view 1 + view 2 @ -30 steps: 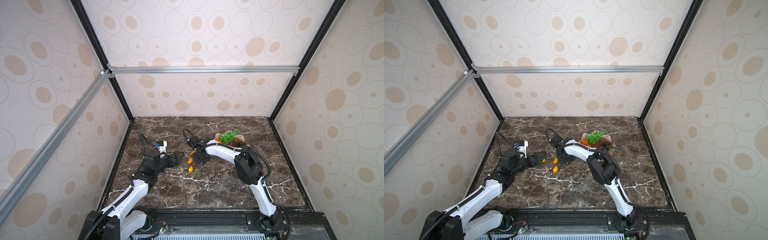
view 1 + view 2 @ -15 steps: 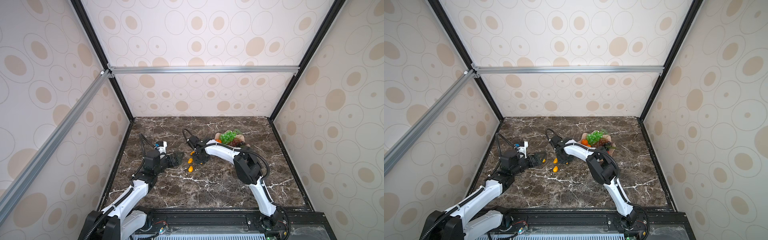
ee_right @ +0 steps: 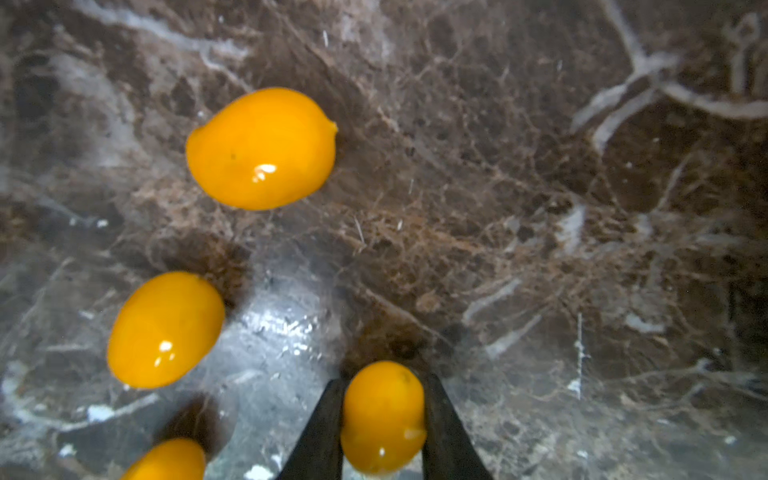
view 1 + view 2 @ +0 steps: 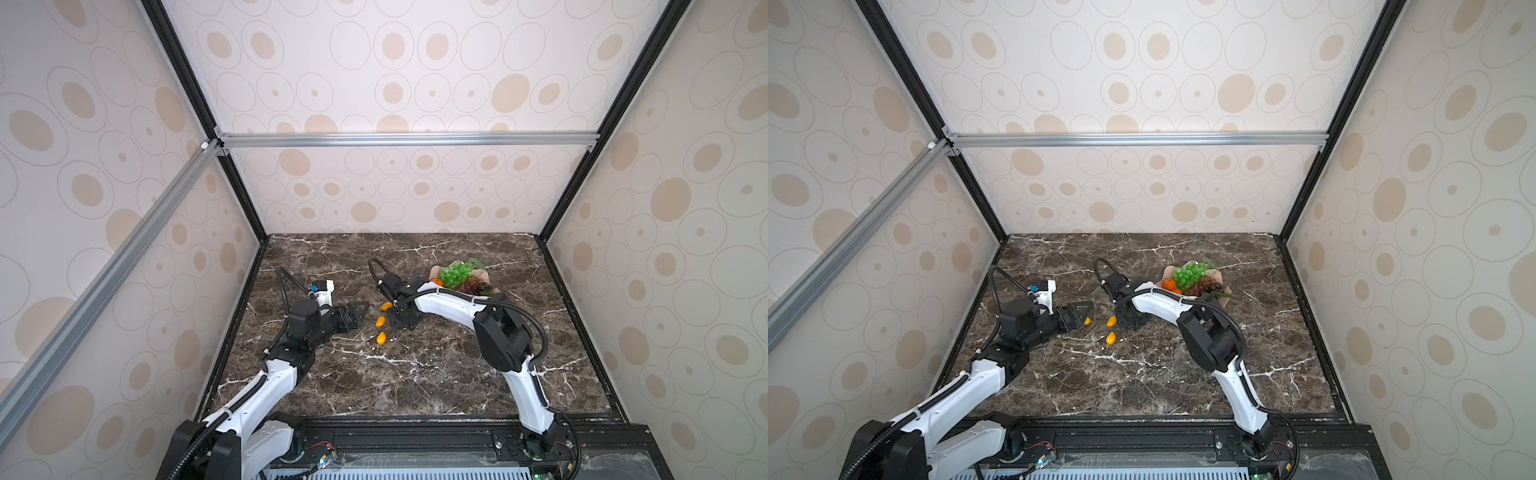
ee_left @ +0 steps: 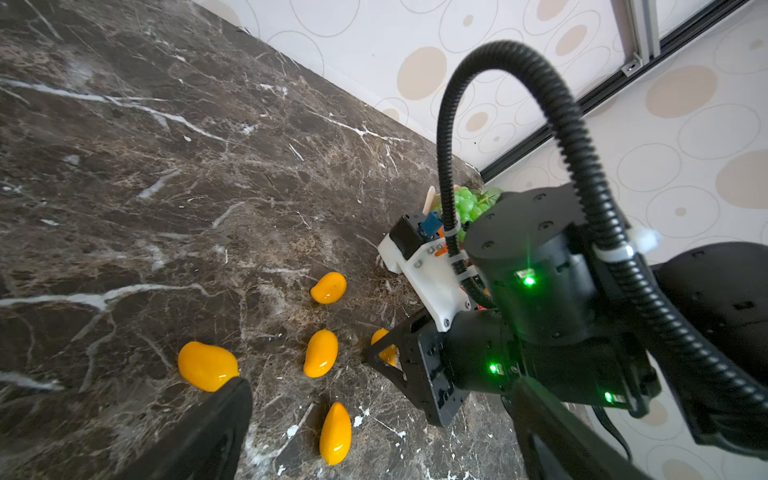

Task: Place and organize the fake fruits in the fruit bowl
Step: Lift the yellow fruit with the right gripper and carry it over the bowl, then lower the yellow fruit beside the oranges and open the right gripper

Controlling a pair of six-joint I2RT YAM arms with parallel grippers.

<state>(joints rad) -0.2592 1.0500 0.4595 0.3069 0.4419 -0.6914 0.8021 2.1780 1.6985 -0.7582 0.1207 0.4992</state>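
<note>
- While the right gripper point(image 3: 382, 380) clamps a glossy yellow-orange oval plastic kumquat point(image 3: 382, 419) left of the pale pink wavy-rimmed bowl point(image 4: 434, 272),
- the left gripper point(image 4: 360, 315), farther left of it, gapes wide.

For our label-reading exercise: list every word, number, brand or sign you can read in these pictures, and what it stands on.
None can be read. The bowl, the yellow fruits, the marble table and the patterned walls carry no lettering.
The green lights on the right arm are plain dots, not signs.
</note>
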